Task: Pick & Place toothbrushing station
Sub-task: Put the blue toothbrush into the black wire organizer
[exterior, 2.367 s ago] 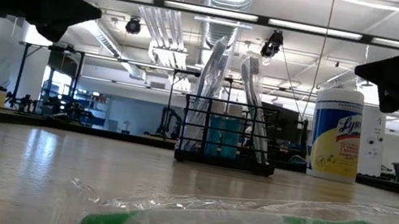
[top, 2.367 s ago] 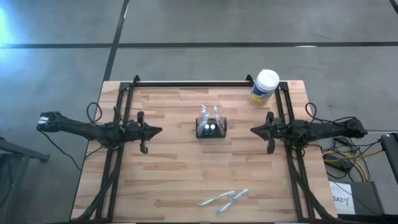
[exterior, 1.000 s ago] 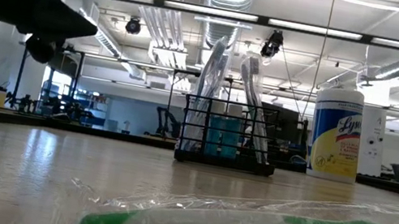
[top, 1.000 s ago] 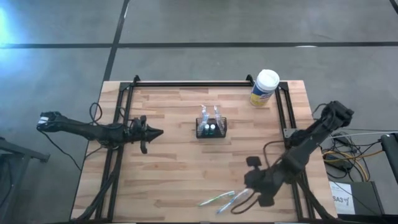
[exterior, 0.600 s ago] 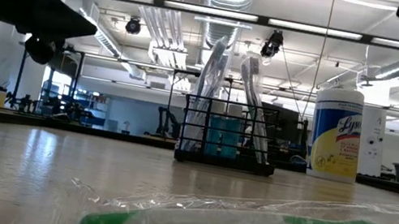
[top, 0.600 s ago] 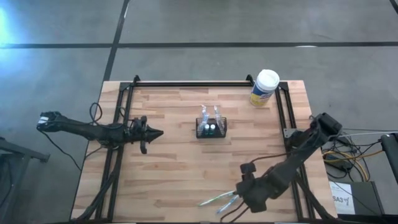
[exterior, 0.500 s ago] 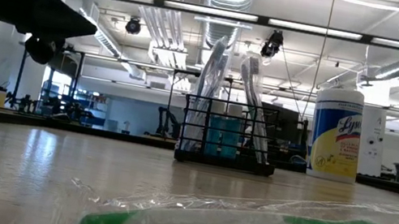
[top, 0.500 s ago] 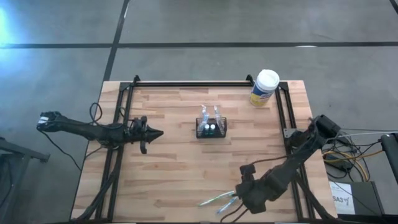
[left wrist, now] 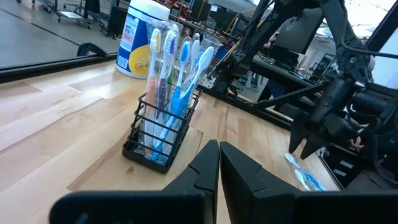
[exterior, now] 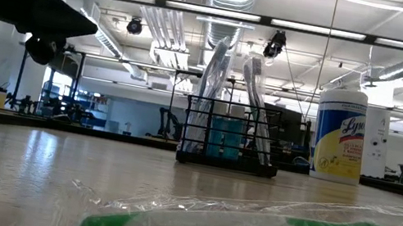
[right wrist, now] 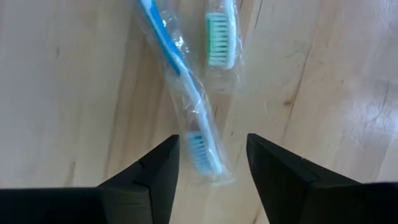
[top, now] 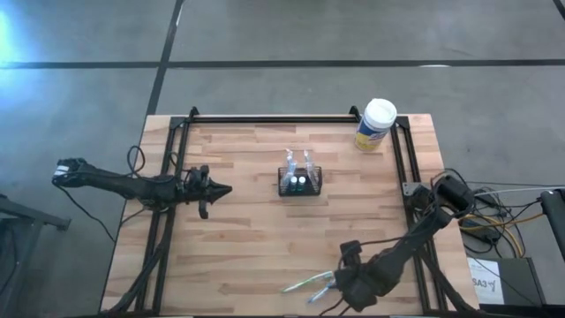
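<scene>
Already the holder (top: 300, 182) stands mid-table with several wrapped brushes upright in it, so part of our job looks done. Two wrapped brushes are left flat on the wood at the near edge: a blue brush (right wrist: 184, 87) and a green brush (right wrist: 220, 38), lying close together with their wrappers overlapping.

Our right gripper (right wrist: 210, 163) hangs straight above them, pointed down, jaws wide and empty. The bristle end of the blue brush lies directly between the jaws, below them; the green brush head sits just beyond the jaw tips, outside the gap. We judge that a drop and a squeeze on the blue brush come next, then the carry to the holder, well away from these jaws. The slack wrapper may slip in the grip.

From above, the right arm reaches folded low across the near right corner, its wrist over the brushes; how high the tips stand off the wood we cannot tell from any view.

Our left gripper (left wrist: 219, 163) waits with jaws together, held level above the table, aimed at the holder, which stands ahead of its tips.
</scene>
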Controlling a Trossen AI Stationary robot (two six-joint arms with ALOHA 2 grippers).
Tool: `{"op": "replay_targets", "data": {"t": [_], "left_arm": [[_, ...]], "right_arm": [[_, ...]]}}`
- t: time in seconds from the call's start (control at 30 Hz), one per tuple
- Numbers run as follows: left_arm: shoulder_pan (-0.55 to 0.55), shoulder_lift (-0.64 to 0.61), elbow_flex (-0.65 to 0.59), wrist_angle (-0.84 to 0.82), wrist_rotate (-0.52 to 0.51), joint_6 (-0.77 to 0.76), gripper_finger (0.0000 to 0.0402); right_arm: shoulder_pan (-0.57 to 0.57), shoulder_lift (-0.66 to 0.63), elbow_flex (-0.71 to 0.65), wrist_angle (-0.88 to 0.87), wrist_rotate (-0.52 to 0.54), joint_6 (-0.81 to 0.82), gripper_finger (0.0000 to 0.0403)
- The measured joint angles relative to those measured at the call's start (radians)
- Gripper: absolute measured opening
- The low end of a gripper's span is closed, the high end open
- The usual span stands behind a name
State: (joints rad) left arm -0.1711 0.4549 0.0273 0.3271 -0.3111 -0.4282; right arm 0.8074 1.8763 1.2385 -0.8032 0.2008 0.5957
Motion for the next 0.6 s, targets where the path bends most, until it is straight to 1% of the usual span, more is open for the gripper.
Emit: {"op": "replay_targets", "data": {"t": [0.2, 0.33, 0.6], "left_arm": [[0.0, 0.0, 0.0, 0.0, 0.0, -0.002, 0.0019], [0.0, 0.0, 0.0, -0.001, 0.0, -0.01, 0.0019], [0.0, 0.0, 0.0, -0.01, 0.0, -0.017, 0.0019]], "right_arm": [[0.0, 0.006, -0.017, 0.04, 0.0, 0.0, 0.0171], [0.0, 0.006, -0.047, 0.089, -0.046, 0.0, 0.0163], [0.0, 0.002, -0.11, 0.156, -0.049, 0.011, 0.0148]]}}
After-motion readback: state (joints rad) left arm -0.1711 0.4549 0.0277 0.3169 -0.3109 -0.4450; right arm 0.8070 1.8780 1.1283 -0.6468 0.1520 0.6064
